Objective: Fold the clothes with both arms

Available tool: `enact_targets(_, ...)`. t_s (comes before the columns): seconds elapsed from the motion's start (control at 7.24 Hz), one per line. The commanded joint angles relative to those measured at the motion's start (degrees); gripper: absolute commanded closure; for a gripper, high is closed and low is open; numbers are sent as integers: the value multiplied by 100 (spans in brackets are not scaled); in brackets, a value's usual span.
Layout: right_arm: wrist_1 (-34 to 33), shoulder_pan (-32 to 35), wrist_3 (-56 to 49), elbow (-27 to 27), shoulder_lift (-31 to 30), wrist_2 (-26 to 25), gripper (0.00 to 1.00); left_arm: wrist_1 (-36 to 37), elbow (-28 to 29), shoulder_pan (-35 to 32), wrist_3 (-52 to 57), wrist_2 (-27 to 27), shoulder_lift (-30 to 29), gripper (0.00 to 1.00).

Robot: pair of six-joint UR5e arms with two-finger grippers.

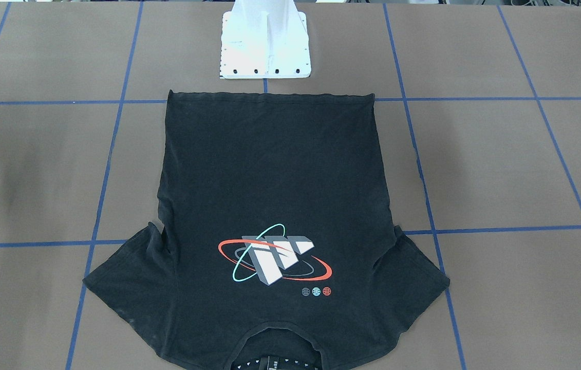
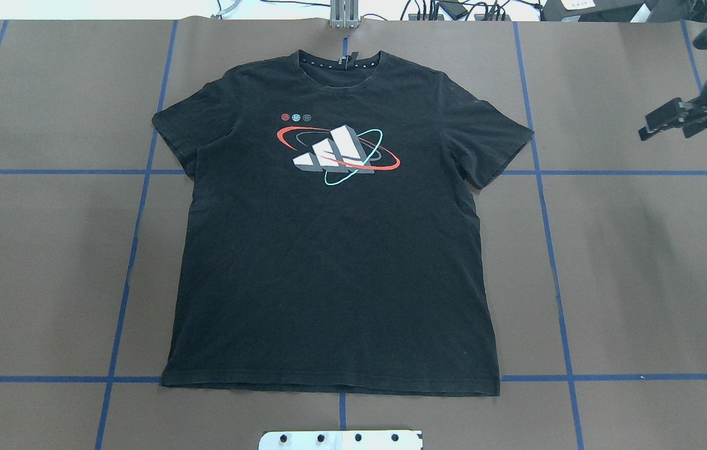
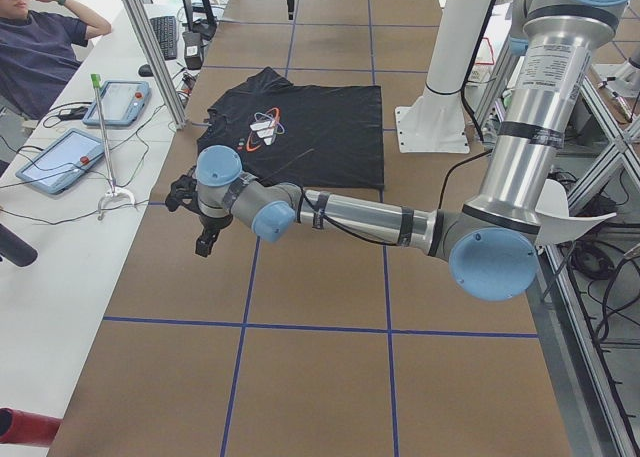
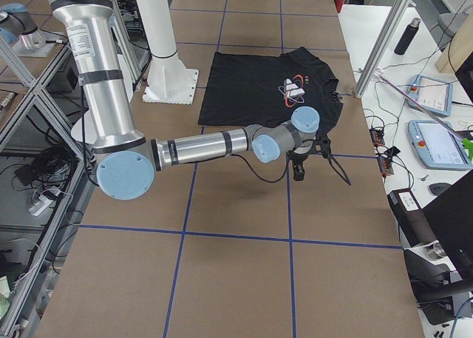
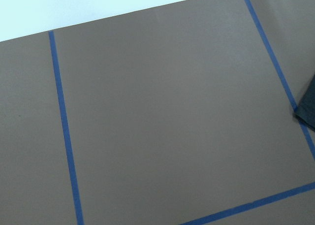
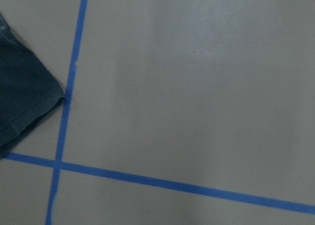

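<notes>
T-shirt (image 2: pixel 334 250) lies flat between the jaws, touching neither.

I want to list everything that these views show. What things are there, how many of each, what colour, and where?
T-shirt: one, black with a grey-white, red and teal graphic, flat in the table's middle, collar away from the robot.
Table: one, brown with blue tape lines.
Pedestal base: one, white, beside the shirt's hem.
Tablets: two, grey-blue, on the white bench beyond the collar.
Person: one, dark shirt, seated at that bench.
Left arm: one, grey-silver with blue caps, reaching across the table.
Right arm: one, same colours, at the opposite end.
Left claw: one, black, over bare table beside a sleeve.
Right claw: one, black, over bare table beside the other sleeve.
</notes>
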Motion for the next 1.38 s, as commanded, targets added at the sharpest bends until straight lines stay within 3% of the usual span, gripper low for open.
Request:
enact_targets(0.0,88,-559,647,-739,1063,-423,0,-88,246,195,-229,-2,-380,0)
enact_targets(0.41,2304,-1095,1904,-1802,1356,-1149,1,-2008,1098,415,-1358,15,-443,0)
enact_targets(0.69,2452,-1439,2083,-2086,1401,-1433,3,-2040,1073,451,-1442,15,-443,0)
enact_targets(0.97,2444,-1475,2092,-2113,1401,-1443,11,-2040,1064,451,-1442,6,-443,0)
enact_targets(1.24,2417,-1370,2083,-2105,1418,-1382,12,-2040,1055,451,-1442,6,-443,0)
